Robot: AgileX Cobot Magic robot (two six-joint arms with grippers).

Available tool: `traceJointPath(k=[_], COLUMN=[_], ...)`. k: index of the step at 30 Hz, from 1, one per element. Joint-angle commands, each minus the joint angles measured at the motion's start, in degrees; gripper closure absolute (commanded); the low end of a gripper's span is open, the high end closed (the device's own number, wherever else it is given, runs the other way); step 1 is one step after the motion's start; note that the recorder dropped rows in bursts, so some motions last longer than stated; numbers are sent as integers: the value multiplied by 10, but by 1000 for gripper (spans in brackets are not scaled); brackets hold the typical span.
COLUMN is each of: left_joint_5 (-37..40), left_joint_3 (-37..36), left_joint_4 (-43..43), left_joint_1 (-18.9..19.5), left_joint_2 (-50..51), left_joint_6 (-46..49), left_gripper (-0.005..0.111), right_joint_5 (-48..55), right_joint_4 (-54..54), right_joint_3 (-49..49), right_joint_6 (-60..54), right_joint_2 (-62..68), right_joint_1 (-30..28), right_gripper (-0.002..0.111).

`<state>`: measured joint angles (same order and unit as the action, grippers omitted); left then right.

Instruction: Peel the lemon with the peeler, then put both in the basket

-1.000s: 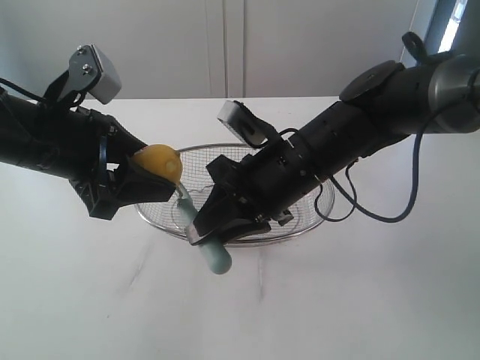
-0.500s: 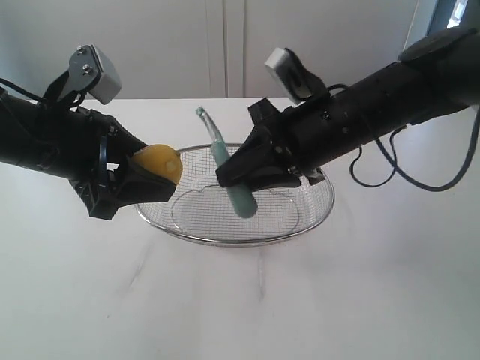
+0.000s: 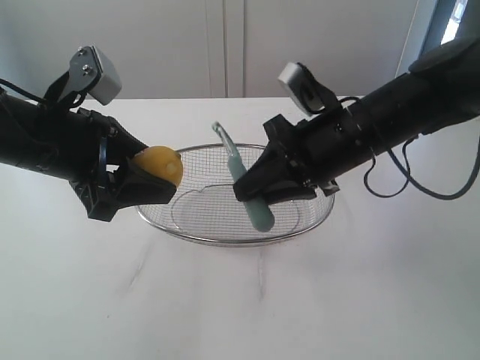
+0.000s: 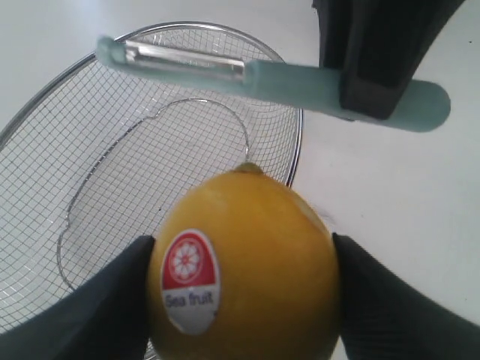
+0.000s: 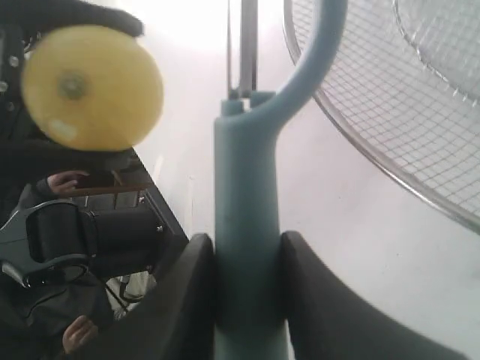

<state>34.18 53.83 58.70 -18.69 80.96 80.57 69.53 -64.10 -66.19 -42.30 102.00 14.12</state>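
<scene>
My left gripper (image 3: 139, 187) (image 4: 240, 289) is shut on the yellow lemon (image 3: 159, 165) (image 4: 244, 262), held in the air over the basket's left rim; a red and white sticker shows on its skin. My right gripper (image 3: 259, 193) (image 5: 247, 281) is shut on the teal-green peeler (image 3: 247, 184) (image 5: 246, 217), gripping its handle above the basket. The blade end points up and toward the lemon (image 5: 91, 86) but stands apart from it. The silver wire-mesh basket (image 3: 315, 217) (image 4: 296, 142) (image 5: 420, 142) rests on the white table beneath both.
The white table (image 3: 240, 300) spreads around the basket. A pale wall rises behind it. Both dark arms hang over the basket from left and right.
The right gripper lifted the peeler away from the lemon, swinging its blade end upward, then shifted right and slightly lower over the basket. The left gripper and lemon stayed still.
</scene>
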Motion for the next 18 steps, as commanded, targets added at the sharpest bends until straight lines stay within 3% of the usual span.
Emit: traceJointPath(k=[1, 11, 18], left_joint_5=[14, 15, 15], left_joint_3=[0, 0, 0], left_joint_4=[17, 17, 17], left_joint_1=[-4, -4, -4], left_joint_2=[-3, -3, -3], left_joint_6=[-2, -2, -2], left_gripper=[107, 107, 107], right_joint_5=[4, 4, 4], right_joint_4=[-18, -62, -94], right_joint_3=[19, 26, 26], right_joint_6=[4, 4, 4], right_joint_2=[25, 65, 67], right_joint_1=[15, 88, 99], right_gripper=[108, 108, 108])
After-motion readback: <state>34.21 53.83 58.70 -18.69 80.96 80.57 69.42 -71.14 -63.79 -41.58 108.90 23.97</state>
